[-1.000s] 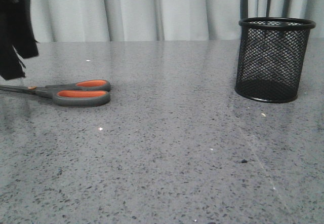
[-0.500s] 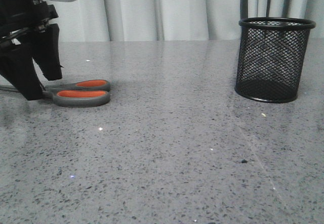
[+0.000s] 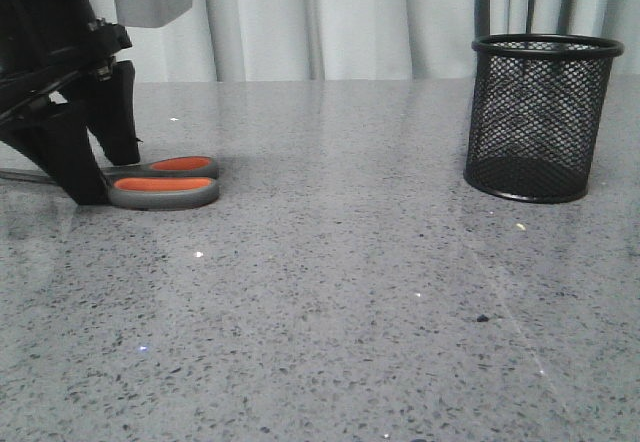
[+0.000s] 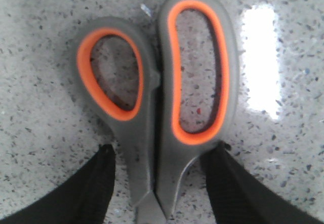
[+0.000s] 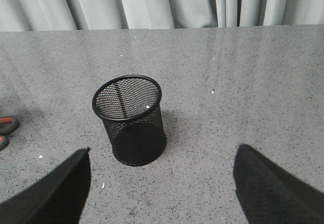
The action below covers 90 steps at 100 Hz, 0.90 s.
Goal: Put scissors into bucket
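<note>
The scissors (image 3: 160,182) lie flat on the grey table at the left, handles toward the middle; their blades are partly hidden behind my left gripper. My left gripper (image 3: 95,177) is down at the table, open, one finger on each side of the handle necks. The left wrist view shows the grey handles with orange loops (image 4: 167,92) between the two black fingers (image 4: 96,183), with small gaps on both sides. The black mesh bucket (image 3: 540,117) stands upright at the right. It also shows in the right wrist view (image 5: 130,120). My right gripper (image 5: 159,183) is open, empty, above the table short of the bucket.
Grey curtains (image 3: 320,17) hang behind the table's far edge. A bright light reflection (image 4: 259,57) lies on the table next to the handles. Small crumbs (image 3: 520,226) dot the speckled surface.
My left gripper has come in from the upper left and lowered to the table, now straddling the scissors just behind the handles. The scissors and bucket have not moved.
</note>
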{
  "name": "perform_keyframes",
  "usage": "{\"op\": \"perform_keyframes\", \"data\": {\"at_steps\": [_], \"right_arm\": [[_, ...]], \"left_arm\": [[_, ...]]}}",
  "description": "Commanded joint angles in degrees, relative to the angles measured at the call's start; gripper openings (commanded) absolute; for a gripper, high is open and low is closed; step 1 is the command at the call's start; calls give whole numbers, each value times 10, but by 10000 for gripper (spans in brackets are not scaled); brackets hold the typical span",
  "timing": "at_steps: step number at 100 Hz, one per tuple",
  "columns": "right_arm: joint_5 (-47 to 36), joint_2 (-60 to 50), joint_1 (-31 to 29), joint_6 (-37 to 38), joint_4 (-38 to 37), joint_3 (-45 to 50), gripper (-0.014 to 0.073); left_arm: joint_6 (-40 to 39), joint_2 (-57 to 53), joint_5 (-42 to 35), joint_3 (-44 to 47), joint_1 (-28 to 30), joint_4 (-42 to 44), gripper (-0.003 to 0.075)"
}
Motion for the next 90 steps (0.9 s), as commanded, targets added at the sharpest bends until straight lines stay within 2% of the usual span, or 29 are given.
{"op": "perform_keyframes", "data": {"at_steps": [1,30,50,60,76,90], "right_arm": [[-39,10,0,-5,1,-18,528],[-41,10,0,-5,1,-18,528],[-38,10,0,-5,1,-18,528],[-38,10,0,-5,2,-18,528],[-38,10,0,-5,15,-18,528],[-38,10,0,-5,23,-18,528]], "left_arm": [[-1,-19,-13,-23,-3,-14,369],[-1,10,27,-23,-3,-17,369],[-1,10,62,-23,-3,-61,359],[-2,10,83,-23,-3,-63,295],[-5,7,103,-23,-3,-71,139],[-6,-7,100,-23,-3,-73,78]]}}
